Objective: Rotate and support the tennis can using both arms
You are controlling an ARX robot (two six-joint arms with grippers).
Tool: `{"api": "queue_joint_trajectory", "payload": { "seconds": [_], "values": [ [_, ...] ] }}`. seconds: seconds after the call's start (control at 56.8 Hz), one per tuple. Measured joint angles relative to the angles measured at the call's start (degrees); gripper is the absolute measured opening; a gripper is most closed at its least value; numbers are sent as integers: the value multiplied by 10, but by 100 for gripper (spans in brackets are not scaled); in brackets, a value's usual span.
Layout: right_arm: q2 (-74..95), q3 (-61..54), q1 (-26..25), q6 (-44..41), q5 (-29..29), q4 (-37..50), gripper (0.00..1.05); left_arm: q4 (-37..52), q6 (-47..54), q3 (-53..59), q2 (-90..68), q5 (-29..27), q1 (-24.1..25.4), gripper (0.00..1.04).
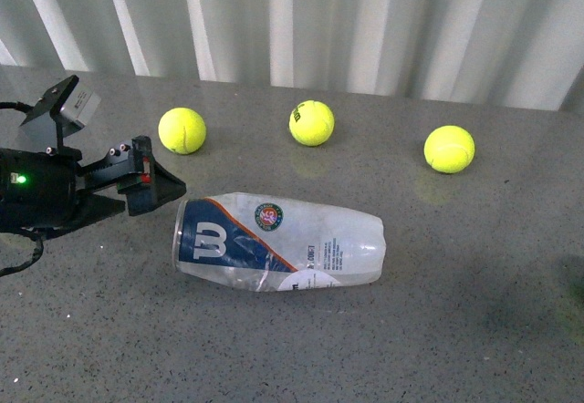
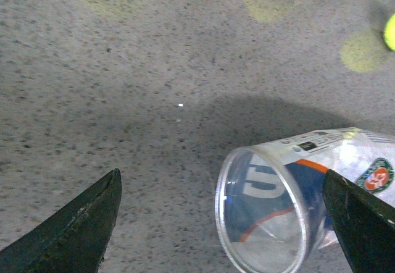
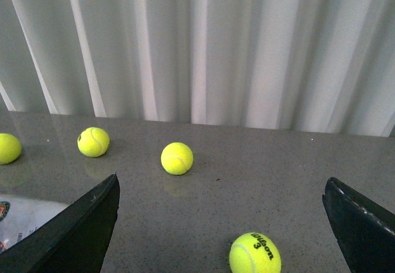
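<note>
Wide-open left pincer [image 2: 221, 177] beside tennis can [image 2: 290, 193]

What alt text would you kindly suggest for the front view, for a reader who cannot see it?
A clear tennis can with a navy Wilson label lies on its side on a grey table, its open end facing the left gripper just beside it. Three yellow tennis balls sit in a row behind it.

A grey speckled tabletop [image 1: 456, 330] is spread under and all round the left pincer [image 1: 161, 180]. Well beyond the pincer, at the far edge, the bkgd is closed off by a white curtain [image 1: 365, 20] w/ vertical folds. Soft light is mirrored faintly in the glossy top.
</note>
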State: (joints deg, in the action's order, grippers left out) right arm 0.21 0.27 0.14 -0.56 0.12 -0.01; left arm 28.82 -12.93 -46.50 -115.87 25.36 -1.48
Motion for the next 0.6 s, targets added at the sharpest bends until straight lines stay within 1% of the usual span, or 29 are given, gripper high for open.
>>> {"api": "queue_joint_trajectory", "payload": {
  "seconds": [0.053, 0.229, 0.317, 0.423, 0.511, 0.564, 0.599],
  "values": [
    [0, 0, 0, 0, 0, 0, 98, 14, -20, 7, -3, 19, -8, 98],
    [0, 0, 0, 0, 0, 0, 98, 57, -72, 35, -7, 54, -37, 98],
    [0, 0, 0, 0, 0, 0, 98, 83, -87, 43, -11, 54, -48, 98],
    [0, 0, 0, 0, 0, 0, 98, 138, -119, 51, -28, 49, -68, 98],
    [0, 0, 0, 0, 0, 0, 98, 185, -145, 53, -52, 34, -85, 98],
    [0, 0, 0, 0, 0, 0, 98, 198, -156, 54, -63, 27, -92, 98],
    [0, 0, 0, 0, 0, 0, 98, 202, -158, 54, -66, 25, -93, 94]
  ]
}}
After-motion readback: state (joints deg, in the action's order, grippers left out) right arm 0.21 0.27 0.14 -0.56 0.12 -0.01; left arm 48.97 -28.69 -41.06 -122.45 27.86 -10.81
